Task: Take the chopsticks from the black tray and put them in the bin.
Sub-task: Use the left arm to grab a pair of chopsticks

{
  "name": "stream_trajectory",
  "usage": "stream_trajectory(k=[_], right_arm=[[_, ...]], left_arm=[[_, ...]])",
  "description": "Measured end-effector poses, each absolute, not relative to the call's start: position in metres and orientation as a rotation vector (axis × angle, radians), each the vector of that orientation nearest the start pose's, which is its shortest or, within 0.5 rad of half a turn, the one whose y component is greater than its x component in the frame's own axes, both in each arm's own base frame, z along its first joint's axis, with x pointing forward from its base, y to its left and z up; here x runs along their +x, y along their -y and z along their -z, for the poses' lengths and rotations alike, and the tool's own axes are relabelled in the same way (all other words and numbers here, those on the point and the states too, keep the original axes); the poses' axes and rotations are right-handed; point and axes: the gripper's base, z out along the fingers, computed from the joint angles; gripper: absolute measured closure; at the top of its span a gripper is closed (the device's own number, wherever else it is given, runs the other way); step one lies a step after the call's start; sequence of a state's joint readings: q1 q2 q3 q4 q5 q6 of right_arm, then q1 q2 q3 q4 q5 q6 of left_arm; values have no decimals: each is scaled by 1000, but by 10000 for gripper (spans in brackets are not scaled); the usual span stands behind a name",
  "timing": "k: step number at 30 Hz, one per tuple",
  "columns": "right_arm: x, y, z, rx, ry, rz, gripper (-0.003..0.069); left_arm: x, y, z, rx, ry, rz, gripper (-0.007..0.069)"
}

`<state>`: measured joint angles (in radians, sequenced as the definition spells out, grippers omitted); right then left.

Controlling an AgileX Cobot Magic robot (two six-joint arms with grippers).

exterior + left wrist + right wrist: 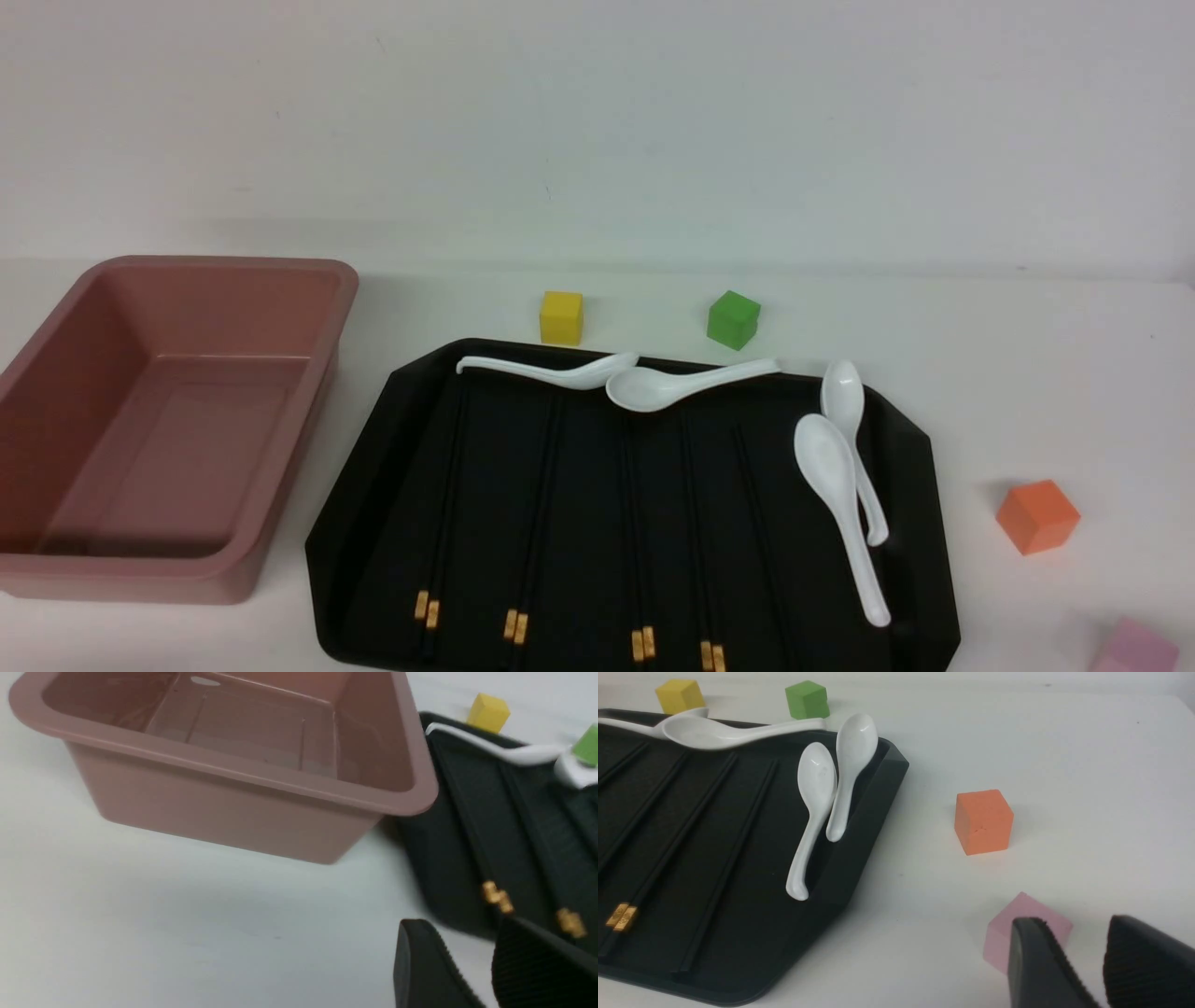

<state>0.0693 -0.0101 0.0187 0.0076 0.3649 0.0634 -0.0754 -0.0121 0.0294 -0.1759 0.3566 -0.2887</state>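
front cam: up between the arms, facing forward and down, far enough back for most of the table [1027, 373] | left wrist cam: low, right behind the left claw [460, 926], bin [224, 807] close ahead of it | right wrist cam: low behind the right claw [1073, 924], pink cube [1031, 907] just beyond it | shared: all three catch the black tray [373, 448], yellow cube [561, 317], green cube [733, 319]

The bin [56, 373] is sitting at left; the tray [588, 485] is lying lower centre, carrying chopsticks [538, 504] and spoons [826, 467].
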Motion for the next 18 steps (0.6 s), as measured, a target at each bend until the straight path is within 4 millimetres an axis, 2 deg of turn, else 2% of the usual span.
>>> stream_trajectory(k=[2,5,8,10,11,13,18], right_arm=[[53,-4,-175,-1,-1858,-100,419],[53,-4,-175,-1,-1858,-100,419],[53,-4,-175,-1,-1858,-100,419],[53,-4,-175,-1,-1858,-100,419],[53,-4,-175,-1,-1858,-100,419],[53,-4,-175,-1,-1858,-100,419],[53,-4,-175,-1,-1858,-100,419]], left_arm=[[52,13,-175,-480,-1807,616,385],[52,22,-183,-960,-1624,1163,385],[53,24,-191,-1273,-1407,1521,385],[53,23,-196,-1422,-1250,1687,385],[53,23,-197,-1433,-1235,1699,385],[55,17,-201,-1539,-1061,1795,385],[56,6,-204,-1623,-849,1812,385]])
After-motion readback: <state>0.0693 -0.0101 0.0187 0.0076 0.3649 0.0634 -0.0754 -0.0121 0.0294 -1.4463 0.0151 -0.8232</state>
